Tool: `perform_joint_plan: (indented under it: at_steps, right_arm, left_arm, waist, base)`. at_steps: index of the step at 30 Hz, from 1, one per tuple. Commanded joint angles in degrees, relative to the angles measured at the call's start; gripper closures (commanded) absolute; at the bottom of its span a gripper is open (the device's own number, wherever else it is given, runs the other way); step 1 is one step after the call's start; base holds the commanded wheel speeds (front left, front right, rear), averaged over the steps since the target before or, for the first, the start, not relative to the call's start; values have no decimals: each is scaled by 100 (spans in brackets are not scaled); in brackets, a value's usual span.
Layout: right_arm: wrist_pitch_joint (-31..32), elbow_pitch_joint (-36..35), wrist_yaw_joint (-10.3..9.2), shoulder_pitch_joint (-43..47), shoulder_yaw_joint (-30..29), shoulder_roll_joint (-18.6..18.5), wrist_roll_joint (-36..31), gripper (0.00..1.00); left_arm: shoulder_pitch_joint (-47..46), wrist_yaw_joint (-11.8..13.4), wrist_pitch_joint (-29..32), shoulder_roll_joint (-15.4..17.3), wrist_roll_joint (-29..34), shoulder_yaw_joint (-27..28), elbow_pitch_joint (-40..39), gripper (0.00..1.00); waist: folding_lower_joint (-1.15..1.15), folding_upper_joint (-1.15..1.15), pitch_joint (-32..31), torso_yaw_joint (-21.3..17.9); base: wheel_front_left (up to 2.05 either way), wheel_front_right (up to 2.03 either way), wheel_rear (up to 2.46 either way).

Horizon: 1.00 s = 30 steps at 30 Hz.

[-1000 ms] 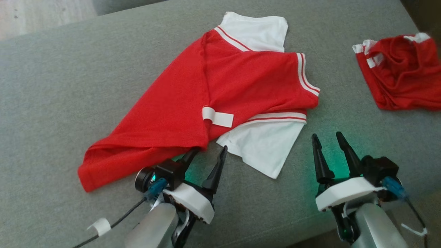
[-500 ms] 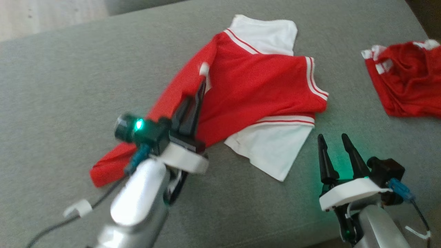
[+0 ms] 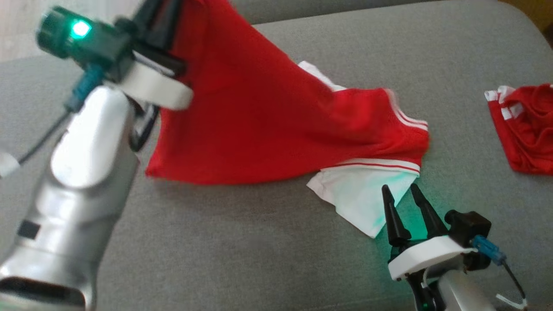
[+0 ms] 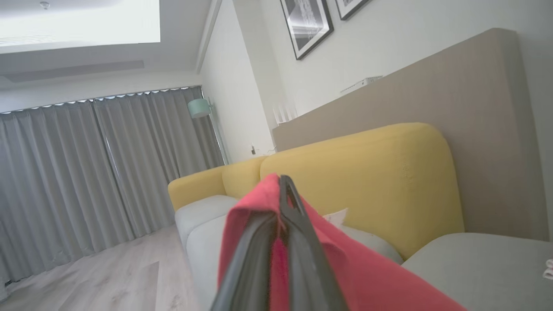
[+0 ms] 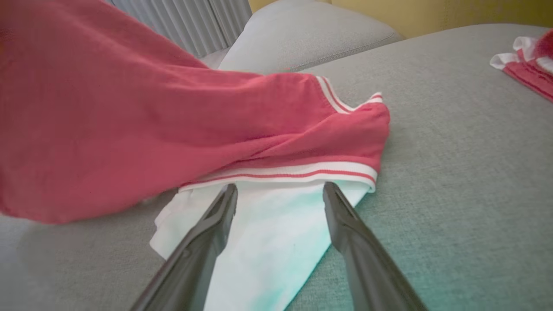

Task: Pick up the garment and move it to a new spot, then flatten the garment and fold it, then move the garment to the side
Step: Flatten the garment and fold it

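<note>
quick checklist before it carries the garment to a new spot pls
1. Grip: the left gripper is shut on the garment, with red cloth pinched between its fingers: ok.
2. Lift: the garment is wholly off the sofa cushion: not ok; the white sleeve and striped end lie on it.
3. Free arm: the right gripper is open over the sleeve, holding nothing: ok.
4. Spacing: the second red garment lies apart: ok.
5. Grip depth enough for the carry: cannot tell.
</note>
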Motion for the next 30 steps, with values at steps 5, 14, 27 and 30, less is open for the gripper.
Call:
perform_joint_plan:
  at_steps: [5, 14, 27, 30]
  right_arm:
    - [-33, -129, -5, -193, 225, -9, 49, 0]
    - [-33, -260, -5, -470, 397, -9, 113, 0]
    - [-33, -359, -5, -611, 402, -9, 257, 0]
    - [-33, -384, -5, -585, 344, -9, 224, 0]
  left_arm:
    - [-632, -24, 200, 333, -24, 337, 590, 100]
    - [-1214, 256, -8, 708, 164, 467, 1841, 100]
    - [-1237, 465, -160, 718, -36, 690, 3173, 0]
    - [-948, 526, -174, 517, -198, 768, 3320, 0]
  waist:
    - [0, 0, 200, -247]
    - [0, 0, 762, -827]
    - [0, 0, 1062, -1026]
    - [0, 0, 944, -867]
  base:
    - [0, 0, 0]
    - [0, 0, 0]
    - [0, 0, 0]
    - [0, 0, 0]
